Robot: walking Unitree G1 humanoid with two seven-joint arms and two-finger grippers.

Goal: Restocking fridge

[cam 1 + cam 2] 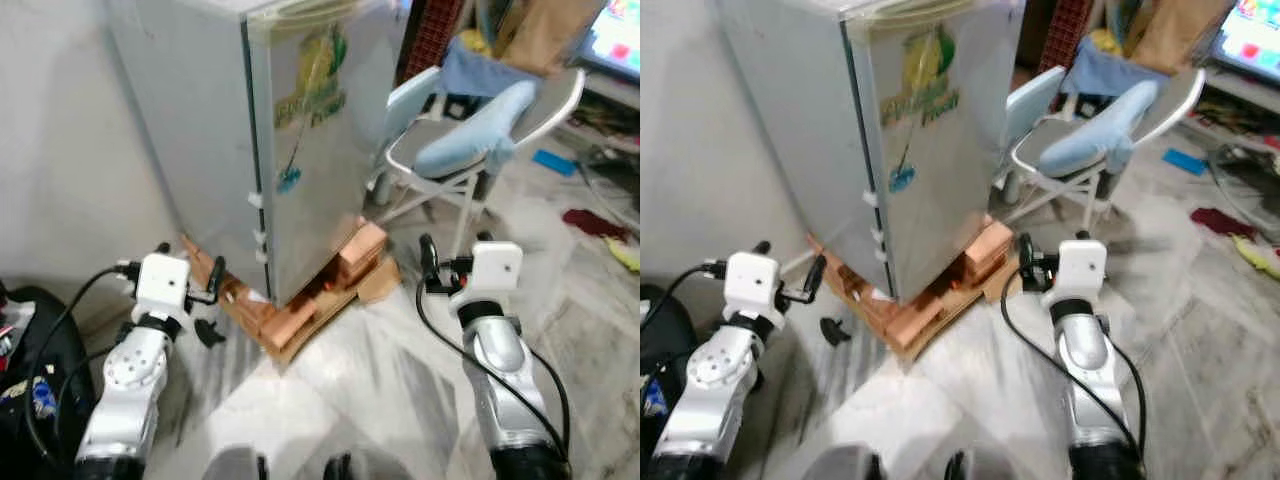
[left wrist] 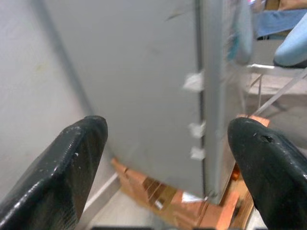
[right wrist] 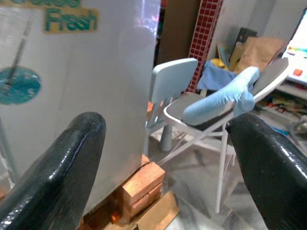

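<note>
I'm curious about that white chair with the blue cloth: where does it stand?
In the left eye view the white chair stands on the robot's right, just beyond the closed grey fridge, which rests on bricks, ahead of the right gripper.

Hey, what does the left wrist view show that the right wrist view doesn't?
Left wrist view alone: the fridge's plain grey side panel, white tabs along its door edge, and the wall. Right wrist view alone: the door's Fresh lettering, a red brick pillar and a brown bag. Both: the fridge, bricks under it, the chair, and open end effector fingers.
</note>
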